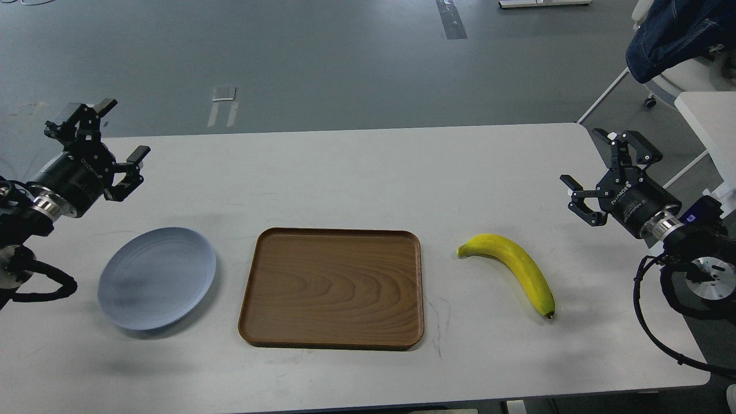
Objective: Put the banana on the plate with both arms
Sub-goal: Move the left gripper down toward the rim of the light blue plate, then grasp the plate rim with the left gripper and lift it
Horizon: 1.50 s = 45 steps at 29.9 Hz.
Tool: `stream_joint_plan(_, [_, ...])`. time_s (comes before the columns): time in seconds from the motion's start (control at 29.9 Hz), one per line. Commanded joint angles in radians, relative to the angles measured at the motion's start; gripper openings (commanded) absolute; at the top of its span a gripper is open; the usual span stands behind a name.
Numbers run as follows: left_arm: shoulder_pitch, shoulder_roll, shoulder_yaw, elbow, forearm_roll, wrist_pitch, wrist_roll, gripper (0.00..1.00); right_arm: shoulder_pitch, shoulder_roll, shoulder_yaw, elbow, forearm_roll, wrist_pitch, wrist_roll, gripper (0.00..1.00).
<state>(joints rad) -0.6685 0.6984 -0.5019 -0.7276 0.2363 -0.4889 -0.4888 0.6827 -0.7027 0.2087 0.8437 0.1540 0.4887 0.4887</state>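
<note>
Head view, banana (513, 271) right of tray (334, 287), plate (157, 278) left.

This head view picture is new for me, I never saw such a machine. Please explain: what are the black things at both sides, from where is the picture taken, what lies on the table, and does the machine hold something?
The picture comes from a camera in the robot's own head, looking forward and down at a white table. The black things are its two arms. Each ends in a two-finger claw called a gripper: the left gripper at the left edge, the right gripper at the right edge. Both are open, raised above the table, and hold nothing.

On the table lie three things in a row: a pale grey-blue plate on the left, a brown wooden tray in the middle, and a yellow banana on the right. The banana lies on the table, not yet on the plate.
</note>
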Motion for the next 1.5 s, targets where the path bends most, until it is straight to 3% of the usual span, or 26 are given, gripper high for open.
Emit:
stream_joint_plan(0.0, [-0.04,0.108,-0.004,-0.135,0.197,0.0,0.0,1.0,0.003,0.003,0.0,0.0,-0.002,0.0,0.0,1.0])
stream_joint_plan(0.27, [-0.051,0.294,-0.001,-0.357,0.608,0.0,0.0,1.0,0.009,0.0,0.0,0.0,-0.002,0.0,0.0,1.0])
stream_joint_plan(0.43, [-0.025,0.345,0.01,-0.423,1.095,0.0,0.0,1.0,0.011,0.003,0.001,-0.002,-0.002,0.0,0.0,1.0])
stream_joint_plan(0.6, [0.009,0.355,0.106,-0.394,1.377,0.17,0.0,1.0,0.012,0.002,0.001,-0.002,-0.002,0.0,0.0,1.0])
stream_joint_plan(0.67, [0.016,0.355,0.16,-0.327,1.443,0.245,0.0,1.0,0.012,0.0,0.0,-0.002,-0.002,0.0,0.0,1.0])
stream_joint_plan(0.9, [0.012,0.303,0.333,-0.11,1.43,0.389,0.0,0.99,0.012,0.0,0.001,0.0,-0.004,0.0,0.0,1.0])
stream_joint_plan(1.47, [0.073,0.231,0.356,-0.062,1.258,0.385,0.0,0.88,0.012,-0.003,0.0,0.0,-0.005,0.0,0.0,1.0])
